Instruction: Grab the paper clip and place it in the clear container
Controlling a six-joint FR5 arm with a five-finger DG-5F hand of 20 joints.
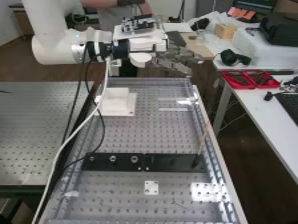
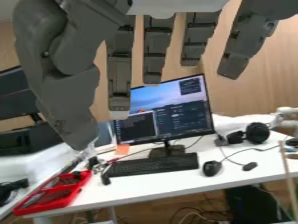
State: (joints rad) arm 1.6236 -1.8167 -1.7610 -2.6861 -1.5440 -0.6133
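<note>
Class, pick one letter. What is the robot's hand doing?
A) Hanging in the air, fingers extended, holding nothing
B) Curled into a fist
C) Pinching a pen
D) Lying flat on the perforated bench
A: the wrist view shows the fingers of the hand extended and apart, with nothing between them.

The bench's near edge is cut off in the high view, as is the upper arm. By the bench's right edge, near the far corner, glare blurs a pale shape. Toward the near edge, a thin dark mark is too small to identify. The hand is partly cut off in the wrist view.
</note>
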